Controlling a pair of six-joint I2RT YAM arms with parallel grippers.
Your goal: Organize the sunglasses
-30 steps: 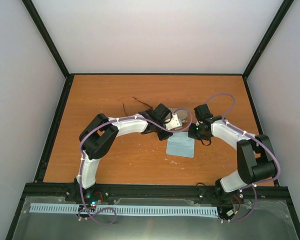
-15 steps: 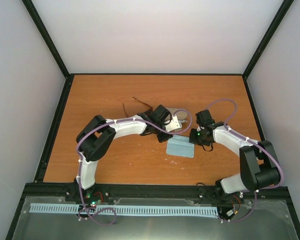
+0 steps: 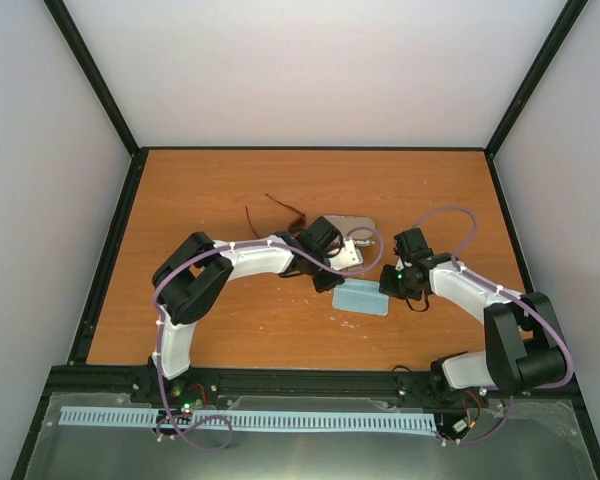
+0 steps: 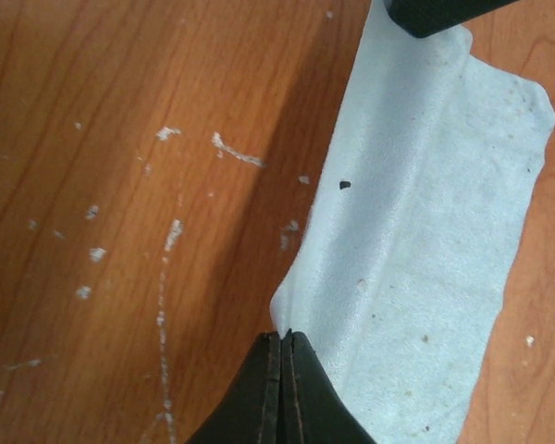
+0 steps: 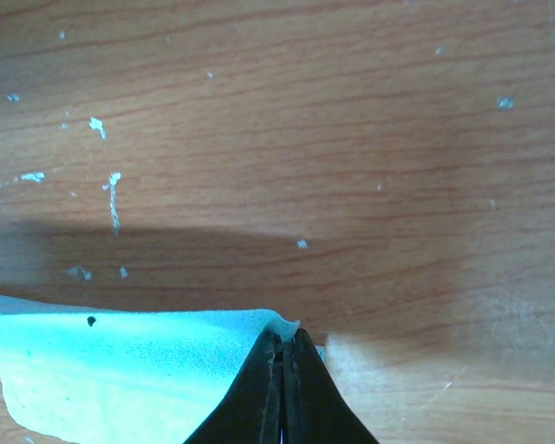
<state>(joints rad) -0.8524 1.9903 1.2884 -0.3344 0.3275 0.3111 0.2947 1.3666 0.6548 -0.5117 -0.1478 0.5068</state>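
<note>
Leftmost in the overhead view, the sunglasses (image 3: 283,203) lay on the worktop (image 3: 200,190) just above and left of centre. Their slim temple arms looked spread open, and no tool touched them. They were small and partly hidden by the left arm, so the lenses could not be made out clearly.

Judging by the thin frame, they would be very light, stiff across the front and weak at the hinges and temples. The lenses would probably smear or scratch under hard pads. The safest hold seemed to be the bridge or the front rim, pinched gently. A grasp on a temple arm would likely let the pair swing or twist, and since it lay so flat, the fingers would have to come down close to the wood.

Right of the sunglasses, the left tool (image 3: 335,282) was clenched on the left edge of the cloth (image 3: 362,298). Its wrist view showed the tips (image 4: 282,340) pressed together on a raised fold of the cloth (image 4: 425,231).

The case (image 3: 348,226) sat above the cloth, near the left wrist.

Farther right, the right tool (image 3: 384,290) was clenched on the opposite edge. Its own view showed the tips (image 5: 283,340) pinching a corner of the cloth (image 5: 120,356), which sagged limply between the two holds.
</note>
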